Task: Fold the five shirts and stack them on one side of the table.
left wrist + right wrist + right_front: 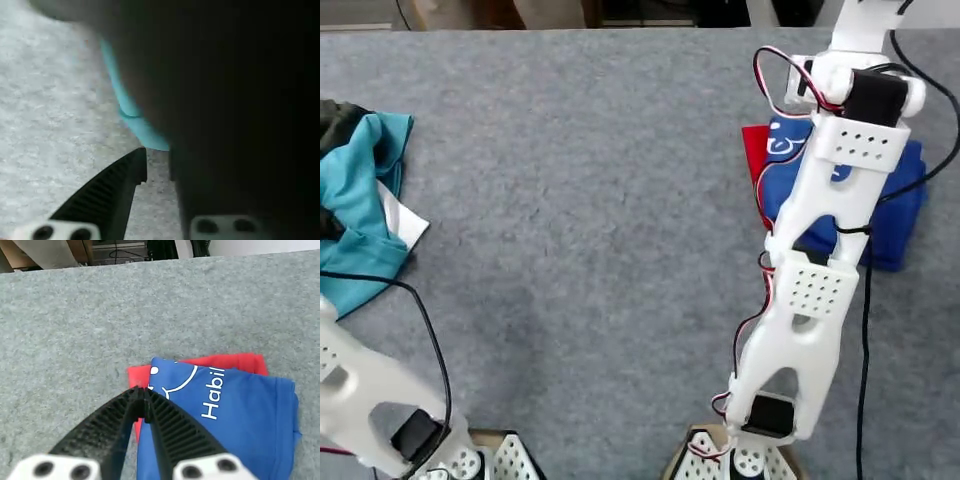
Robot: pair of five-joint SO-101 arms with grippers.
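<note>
Hovering with jaws pressed together over the folded blue shirt atop the red shirt at the right of the table, the right gripper could snag and unfold that stack if it dips; whether the left gripper, near the teal shirt, holds anything cannot be told.

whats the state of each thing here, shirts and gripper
blue shirt: folded, lying on top of the red shirt
red shirt: folded flat under the blue one, edges showing
teal shirt: unfolded, crumpled at the table's edge
dark shirt: unfolded, bunched up against the teal one
right gripper: shut, holding nothing, over a corner of the stack
</note>
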